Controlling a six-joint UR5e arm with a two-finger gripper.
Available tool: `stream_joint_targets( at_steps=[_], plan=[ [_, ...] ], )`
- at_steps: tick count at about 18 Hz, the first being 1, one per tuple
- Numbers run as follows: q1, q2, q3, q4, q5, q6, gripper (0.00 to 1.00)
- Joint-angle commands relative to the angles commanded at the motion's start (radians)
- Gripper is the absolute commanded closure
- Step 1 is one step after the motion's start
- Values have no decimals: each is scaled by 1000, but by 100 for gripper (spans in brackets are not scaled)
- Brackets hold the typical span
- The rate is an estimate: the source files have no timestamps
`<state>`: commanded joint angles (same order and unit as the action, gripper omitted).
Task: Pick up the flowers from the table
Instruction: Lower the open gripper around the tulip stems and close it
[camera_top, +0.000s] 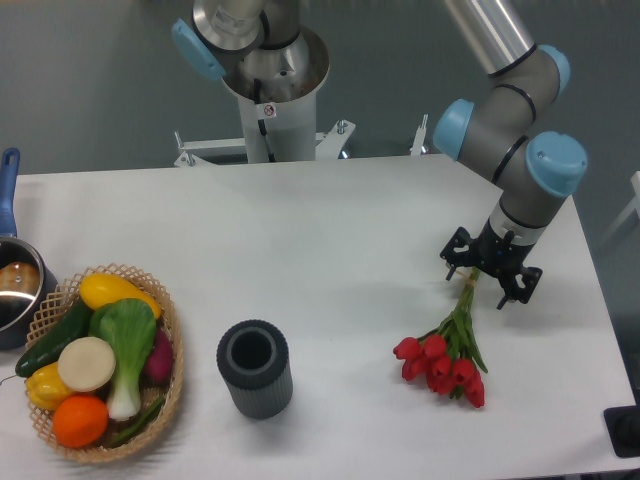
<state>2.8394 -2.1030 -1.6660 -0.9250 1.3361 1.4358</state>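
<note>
The flowers (443, 365) are a small bunch of red tulips with green stems. They lie on the white table (330, 250) at the front right, heads toward the front edge. The stems run up and back to a tan band right under my gripper (476, 280). The gripper points down over the stem ends and its black fingers are in view. The fingers show spread to either side of the stems, so it is open, not closed on them. The tulip heads seem to rest on the table.
A dark ribbed cylindrical vase (256, 367) stands upright at the front middle. A wicker basket (172, 345) of vegetables and fruit, with a bok choy (126, 340), sits front left. A pot (14, 285) with a blue handle is at the left edge.
</note>
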Motion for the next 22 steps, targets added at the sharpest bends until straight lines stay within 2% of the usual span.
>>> stream_joint_targets(
  at_steps=[12, 17, 21, 22],
  plan=[
    [-11, -37, 12, -5, 0, -6, 1],
    [-6, -37, 5, -3, 0, -8, 8],
    [-6, -37, 3, -5, -2, -12, 18],
    [-6, -37, 5, -5, -2, -14, 22]
  ],
)
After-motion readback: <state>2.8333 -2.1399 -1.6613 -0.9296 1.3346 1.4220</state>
